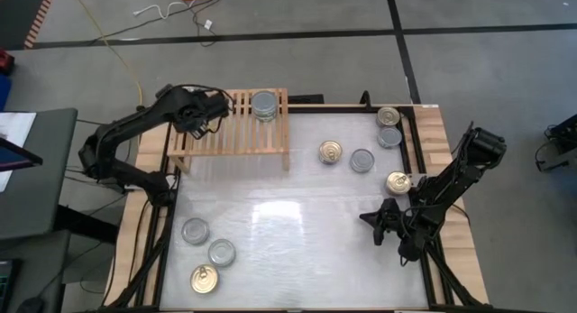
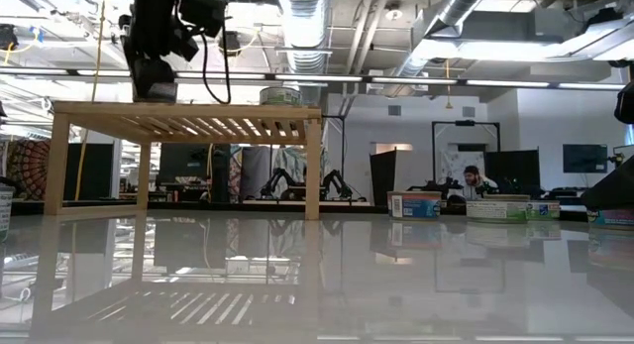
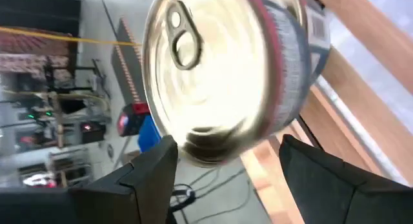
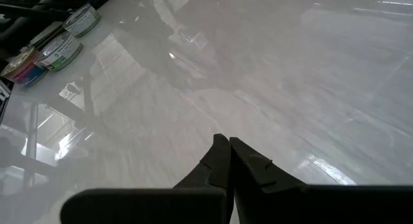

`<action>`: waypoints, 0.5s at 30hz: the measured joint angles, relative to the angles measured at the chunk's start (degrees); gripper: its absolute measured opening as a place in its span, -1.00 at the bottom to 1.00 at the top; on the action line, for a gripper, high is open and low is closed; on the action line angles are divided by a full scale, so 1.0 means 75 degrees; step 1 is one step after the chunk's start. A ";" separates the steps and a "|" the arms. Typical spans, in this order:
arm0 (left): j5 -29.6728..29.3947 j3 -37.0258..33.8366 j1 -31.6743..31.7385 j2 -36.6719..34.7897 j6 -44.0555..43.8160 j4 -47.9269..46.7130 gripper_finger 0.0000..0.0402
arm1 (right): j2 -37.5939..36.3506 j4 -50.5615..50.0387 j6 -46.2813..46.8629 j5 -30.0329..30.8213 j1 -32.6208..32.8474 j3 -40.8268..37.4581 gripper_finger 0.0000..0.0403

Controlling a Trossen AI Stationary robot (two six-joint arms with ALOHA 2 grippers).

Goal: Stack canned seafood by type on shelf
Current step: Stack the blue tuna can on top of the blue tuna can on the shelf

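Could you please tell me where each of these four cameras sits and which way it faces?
High view: overhead, straight down on the table; both arms show.
Low view: tabletop height, looking level past the shelf; the left arm hangs above it.
Left wrist view: on the left arm, facing a gold-topped can by the left pincer.
Right wrist view: on the right arm, facing bare tabletop past the shut right pincer.
Shared: high and low views both show the shelf.

Gold-topped can on shelf left of silver can (image 1: pixel 264 105); table (image 1: pixel 288 223) centre unobstructed.
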 joint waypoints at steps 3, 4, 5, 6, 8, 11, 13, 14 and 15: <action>0.0155 0.0001 0.0142 -0.0045 0.0189 0.0126 0.30 | 0.0000 0.0073 -0.0003 0.0000 0.0000 0.0000 -0.83; 0.0197 0.0000 0.0219 -0.0063 0.0238 0.0216 0.30 | 0.0000 0.0115 -0.0002 0.0000 0.0000 0.0000 -0.83; 0.0261 0.0001 0.0274 -0.0082 0.0295 0.0330 0.30 | 0.0000 0.0158 -0.0003 0.0000 0.0000 0.0000 -0.83; 0.0360 0.0003 0.0301 -0.0095 0.0313 0.0474 0.30 | 0.0000 0.0194 -0.0003 0.0000 0.0000 0.0000 -0.83; 0.0519 0.0000 0.0371 -0.0136 0.0346 0.0770 0.30 | 0.0000 0.0235 -0.0001 0.0000 0.0013 0.0000 -0.83; 0.0544 0.0001 0.0419 -0.0277 0.0549 0.1202 0.30 | 0.0000 0.0299 -0.0005 -0.0003 0.0032 0.0000 -0.83; 0.0531 0.0000 0.0419 -0.0367 0.0662 0.1396 0.30 | 0.0000 0.0345 -0.0006 -0.0003 0.0035 0.0000 -0.83; 0.0492 0.0000 0.0419 -0.0408 0.0725 0.1479 0.30 | 0.0000 0.0353 -0.0006 -0.0003 0.0035 0.0000 -0.83; 0.0399 0.0000 0.0417 -0.0456 0.0782 0.1548 0.30 | 0.0000 0.0353 -0.0006 -0.0003 0.0035 0.0000 -0.83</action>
